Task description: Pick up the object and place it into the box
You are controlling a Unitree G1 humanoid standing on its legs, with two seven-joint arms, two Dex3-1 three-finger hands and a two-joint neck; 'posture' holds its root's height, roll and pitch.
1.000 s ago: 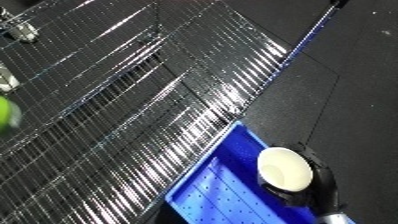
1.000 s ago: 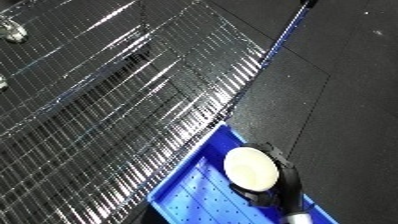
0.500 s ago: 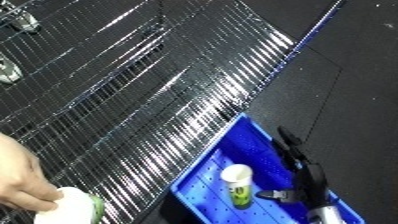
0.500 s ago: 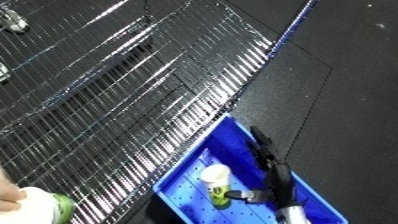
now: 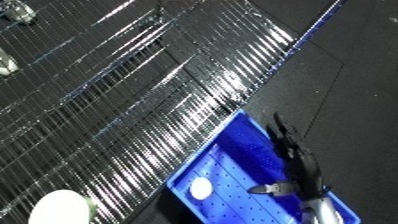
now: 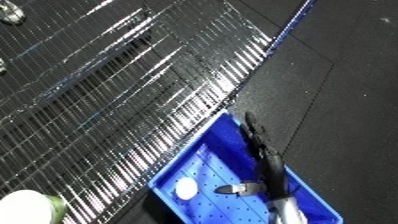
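Observation:
A small container with a round white top (image 5: 202, 187) rests on the floor of the blue bin (image 5: 233, 131) at the lower right. My right hand (image 5: 295, 156) reaches over the bin from the bottom edge, its black fingers straight and empty, to the right of that container and apart from it. A second container with a white lid and green body (image 5: 60, 208) stands on the wire-mesh surface (image 5: 133, 100) at the lower left, outside the bin. My left hand does not show.
The wire-mesh table fills the left and centre, with a blue-edged rim (image 6: 289, 30) running diagonally. Dark floor (image 5: 355, 90) lies to the right of it. A person's shoes show through the mesh at the far upper left.
A second ago my right hand held the white-topped container over the bin; it now lies in the bin and the hand is open. A person's hand set another container at lower left and withdrew.

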